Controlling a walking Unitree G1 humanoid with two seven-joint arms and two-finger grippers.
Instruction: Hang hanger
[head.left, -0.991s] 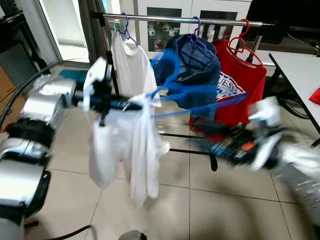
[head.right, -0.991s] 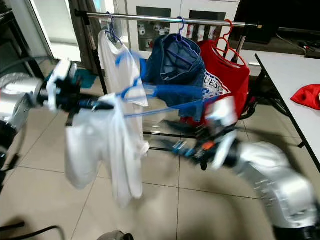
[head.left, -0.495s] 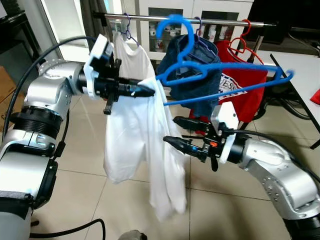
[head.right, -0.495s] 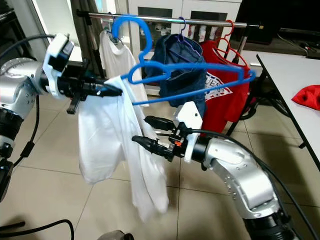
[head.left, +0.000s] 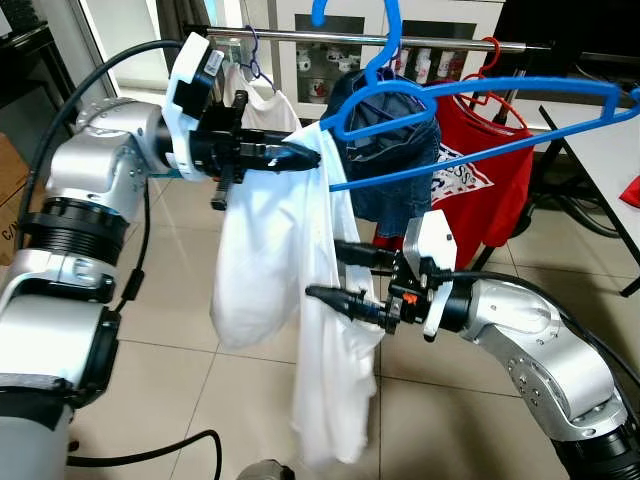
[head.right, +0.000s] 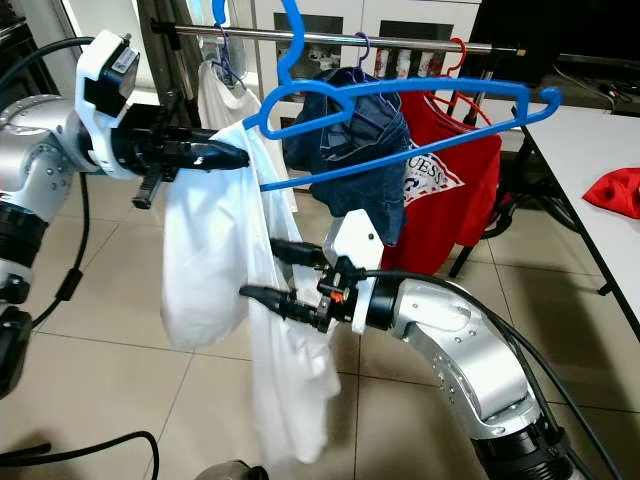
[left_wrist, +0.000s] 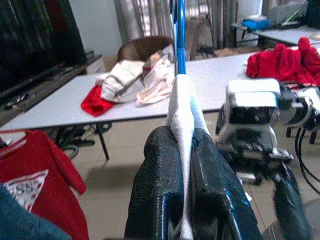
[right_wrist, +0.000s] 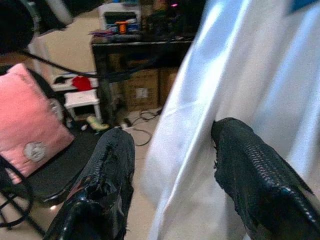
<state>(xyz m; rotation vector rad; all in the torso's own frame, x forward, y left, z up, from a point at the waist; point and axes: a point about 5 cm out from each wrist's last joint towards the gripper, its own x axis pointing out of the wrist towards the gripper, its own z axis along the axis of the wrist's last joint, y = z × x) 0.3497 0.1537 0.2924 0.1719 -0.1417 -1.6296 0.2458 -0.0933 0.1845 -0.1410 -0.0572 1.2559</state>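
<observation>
A blue plastic hanger (head.left: 470, 95) is held up high, its hook (head.left: 390, 30) at the level of the metal clothes rail (head.left: 450, 42). A white garment (head.left: 270, 250) drapes from its near end. My left gripper (head.left: 308, 157) is shut on that end, with white cloth pinched between its fingers (left_wrist: 160, 190) and the blue hanger (left_wrist: 179, 35) rising beyond. Lower down, my right gripper (head.left: 324, 268) is open, one finger on each side of the hanging white garment (right_wrist: 250, 75).
On the rail hang a white shirt (head.left: 250, 95), a blue denim garment (head.left: 400, 170) and a red shirt (head.left: 490, 160). A white table (head.left: 610, 150) with a red cloth (head.right: 612, 190) stands at the right. A black cable (head.left: 150, 455) lies on the tiled floor.
My left arm has lifted the hanger and white garment, so the hook now reaches the rail's height. My right gripper has moved left onto the hanging cloth.
</observation>
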